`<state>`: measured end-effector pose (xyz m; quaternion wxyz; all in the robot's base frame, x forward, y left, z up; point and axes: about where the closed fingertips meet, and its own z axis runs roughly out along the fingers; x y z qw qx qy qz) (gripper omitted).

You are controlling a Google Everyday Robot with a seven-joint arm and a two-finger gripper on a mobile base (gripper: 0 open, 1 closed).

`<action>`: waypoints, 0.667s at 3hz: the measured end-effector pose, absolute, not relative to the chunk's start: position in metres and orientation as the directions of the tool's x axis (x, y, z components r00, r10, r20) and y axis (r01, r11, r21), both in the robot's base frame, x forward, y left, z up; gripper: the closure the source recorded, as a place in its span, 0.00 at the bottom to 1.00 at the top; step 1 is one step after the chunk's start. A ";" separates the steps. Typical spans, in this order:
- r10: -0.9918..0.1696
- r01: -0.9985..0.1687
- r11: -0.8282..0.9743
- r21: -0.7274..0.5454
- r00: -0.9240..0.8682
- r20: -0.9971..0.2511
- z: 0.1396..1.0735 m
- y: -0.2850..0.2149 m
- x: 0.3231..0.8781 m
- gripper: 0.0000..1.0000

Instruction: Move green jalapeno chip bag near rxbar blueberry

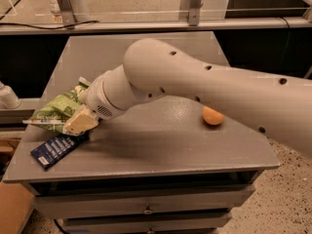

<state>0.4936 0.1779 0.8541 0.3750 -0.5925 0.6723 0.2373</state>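
Reaching to centre-left of the counter (170, 150), rests the end effector (80, 123), grip impossible to tell, on the green jalapeno chip bag (54, 108), apparently settling it beside the rxbar blueberry (53, 150) below.

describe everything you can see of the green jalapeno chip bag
The green jalapeno chip bag is a crinkly, glossy-looking pouch, light green with darker markings and a white edge. It lies crumpled near the left edge of the table, just behind the rxbar blueberry. The tool sits at its right end and covers part of it. Whether bag and bar touch is unclear.
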 end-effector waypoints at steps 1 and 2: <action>-0.613 -0.975 0.186 -0.124 -0.017 -0.790 0.856 0.180 0.493 0.00; -0.596 -0.974 0.188 -0.126 -0.011 -0.803 0.867 0.178 0.493 0.00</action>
